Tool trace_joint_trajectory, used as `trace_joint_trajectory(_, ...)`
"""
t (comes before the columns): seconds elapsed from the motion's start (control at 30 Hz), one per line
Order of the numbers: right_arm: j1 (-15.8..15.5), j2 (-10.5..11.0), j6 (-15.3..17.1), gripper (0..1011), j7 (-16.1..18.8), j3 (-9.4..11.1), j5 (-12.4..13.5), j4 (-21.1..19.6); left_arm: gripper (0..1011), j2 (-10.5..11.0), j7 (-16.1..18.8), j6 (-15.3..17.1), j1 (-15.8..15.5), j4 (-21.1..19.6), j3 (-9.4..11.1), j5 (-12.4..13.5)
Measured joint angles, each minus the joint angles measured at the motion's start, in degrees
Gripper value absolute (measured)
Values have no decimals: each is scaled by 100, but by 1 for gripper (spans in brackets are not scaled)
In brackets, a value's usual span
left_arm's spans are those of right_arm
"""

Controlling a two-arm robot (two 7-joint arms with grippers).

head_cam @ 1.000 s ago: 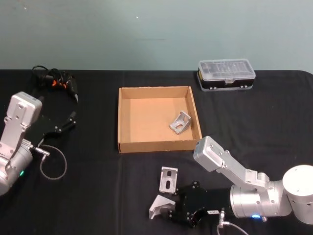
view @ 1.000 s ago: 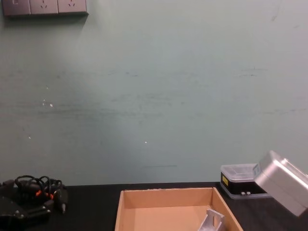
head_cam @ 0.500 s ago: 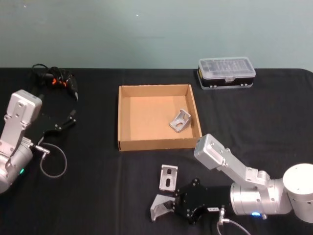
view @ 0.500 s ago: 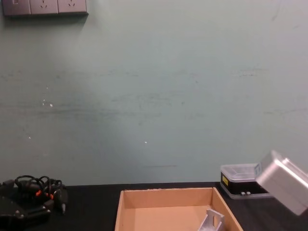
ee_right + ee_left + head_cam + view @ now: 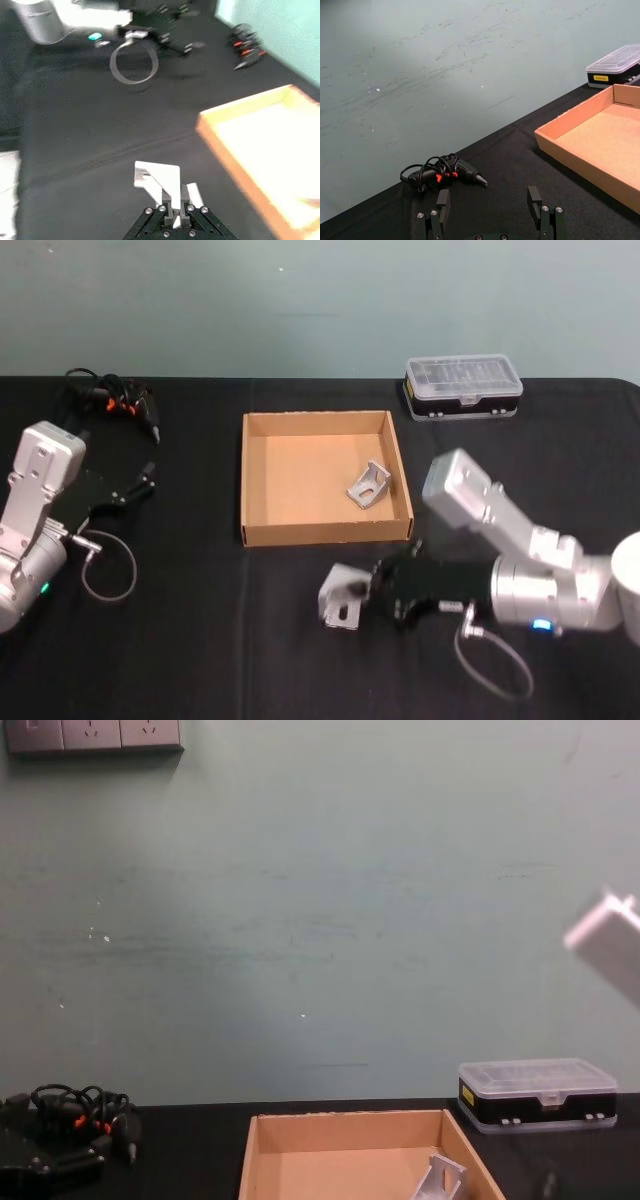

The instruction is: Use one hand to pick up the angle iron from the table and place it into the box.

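Soft, even room light falls on the matte table [image 5: 200, 640], which shows hardly any shadow; the box [image 5: 325, 533] has faint shade along its inner walls. The right wrist view is smeared throughout, and there the box floor, the angle iron [image 5: 157, 177] and the left arm [image 5: 45, 20] glare white. In the chest view the right arm [image 5: 608, 942] is blurred.

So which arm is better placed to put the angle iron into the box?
Right. The right gripper holds an angle iron just in front of the box; the left gripper sits open and empty, well off to the box's left.
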Motion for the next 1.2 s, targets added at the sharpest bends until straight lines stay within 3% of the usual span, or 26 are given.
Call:
trace_joint_trajectory(0.17, 212, -133, 182, 72, -354, 248, -90, 30, 1011, 0, 0, 0, 0, 0, 0, 0)
trace_joint_trajectory(0.33, 383, -327, 293, 72, -519, 354, -152, 247, 1011, 0, 0, 0, 0, 0, 0, 0)
trace_joint_trajectory(0.47, 671, -684, 417, 72, -659, 396, -224, 676, 1011, 0, 0, 0, 0, 0, 0, 0)
trace_joint_trajectory(0.77, 1264, -1269, 532, 72, -614, 203, -469, 1660, 1011, 0, 0, 0, 0, 0, 0, 0)
trace_joint_trajectory(1.2, 1816, -1830, 493, 72, -390, -89, -836, 2780, 1011, 0, 0, 0, 0, 0, 0, 0)
